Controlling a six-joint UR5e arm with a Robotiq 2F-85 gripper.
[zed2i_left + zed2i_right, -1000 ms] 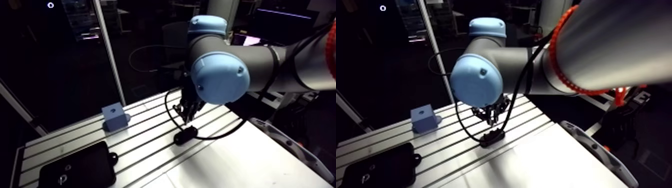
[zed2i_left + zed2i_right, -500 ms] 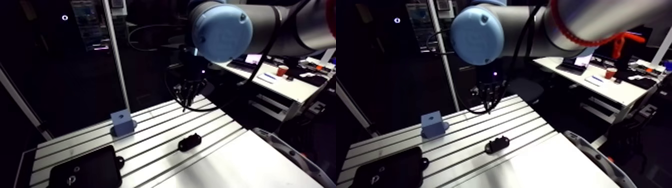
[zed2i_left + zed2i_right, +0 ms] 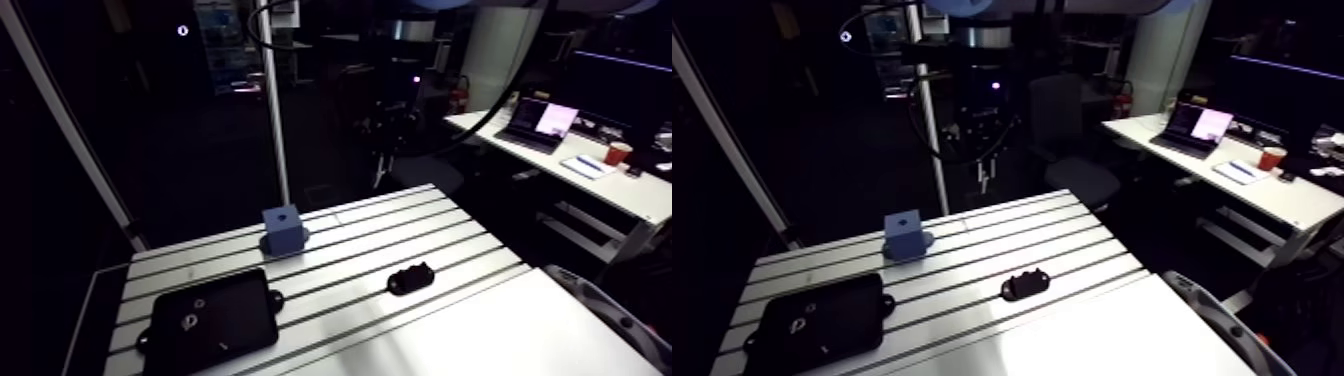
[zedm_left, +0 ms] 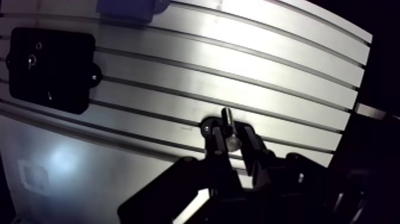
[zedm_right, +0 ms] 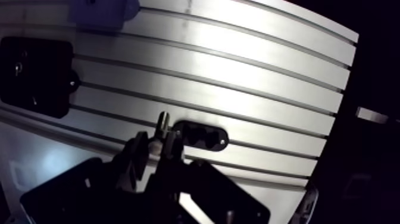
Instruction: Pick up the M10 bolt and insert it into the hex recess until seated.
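The gripper [image 4: 233, 142] is closed narrow on the bolt [image 4: 228, 126]. Its two fingers [image 4: 215, 145] pinch the bolt at the head end, and the thin shank sticks out ahead of the fingertips. In the arm view the gripper hangs high above the far side of the table [image 3: 470, 320], well clear of its surface.

Seen from the wrist, a small black oval part [image 5: 200, 135] lies on the table directly below the bolt, along one of the slots. In the arm view it sits alone in the nearer half of the table, well apart from everything else.

Off to the left along the slots is a flat black plate [image 4: 52, 70] with a few small light marks on its top and a small knob on one edge. It lies near the table's corner.

A blue block [image 3: 284, 231] stands near the table's far edge, with a dark hole in its top face. The plate lies near the block without touching it. Whether that hole is hex-shaped cannot be told.
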